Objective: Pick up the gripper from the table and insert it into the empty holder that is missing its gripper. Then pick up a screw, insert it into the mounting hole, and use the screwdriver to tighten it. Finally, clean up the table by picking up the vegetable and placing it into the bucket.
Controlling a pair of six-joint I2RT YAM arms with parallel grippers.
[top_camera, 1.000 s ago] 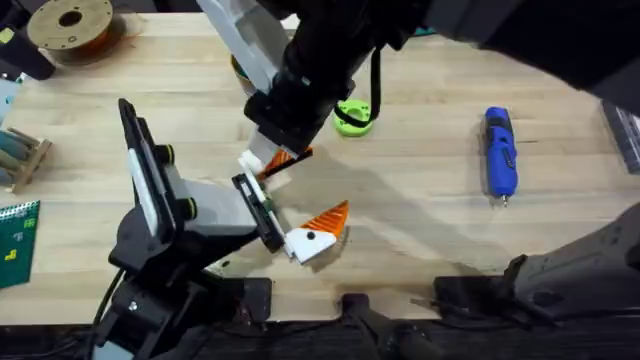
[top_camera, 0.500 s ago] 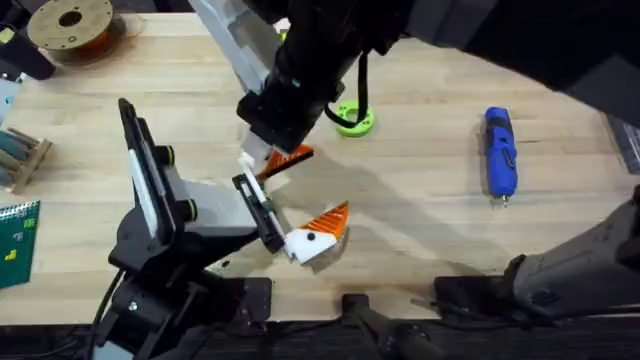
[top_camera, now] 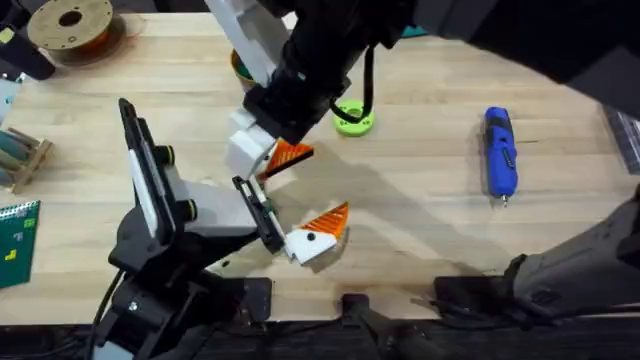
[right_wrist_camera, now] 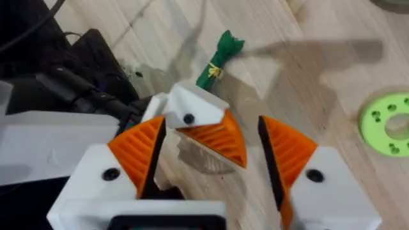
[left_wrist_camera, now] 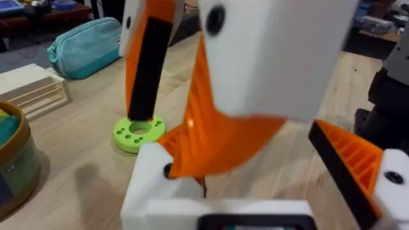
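Observation:
The orange gripper point(right_wrist_camera: 217, 145) sits on the white holder point(right_wrist_camera: 190, 105), which is one finger of my left gripper point(top_camera: 300, 195). That gripper is open, and its other finger point(top_camera: 318, 232) carries an orange tip. My right gripper point(right_wrist_camera: 211, 128) reaches across from the far side and straddles the holder. It is open, with a gap showing between its orange pads point(right_wrist_camera: 287, 150) and the piece. The blue screwdriver point(top_camera: 500, 150) lies at the right. The green vegetable point(right_wrist_camera: 217, 59) lies on the wood beside the left arm. The yellow-rimmed bucket point(left_wrist_camera: 16, 160) stands behind the right arm. No screw can be made out.
A flat bright-green disc point(top_camera: 352, 120) lies just right of the right arm. A filament spool point(top_camera: 70, 22) is at the far left corner. A wooden rack point(top_camera: 20, 155) and a green board point(top_camera: 15, 240) are at the left edge. Bare wood lies between the grippers and the screwdriver.
My right gripper's fingers have spread and it has drawn slightly back. The orange gripper stays on the holder. The left arm has not moved.

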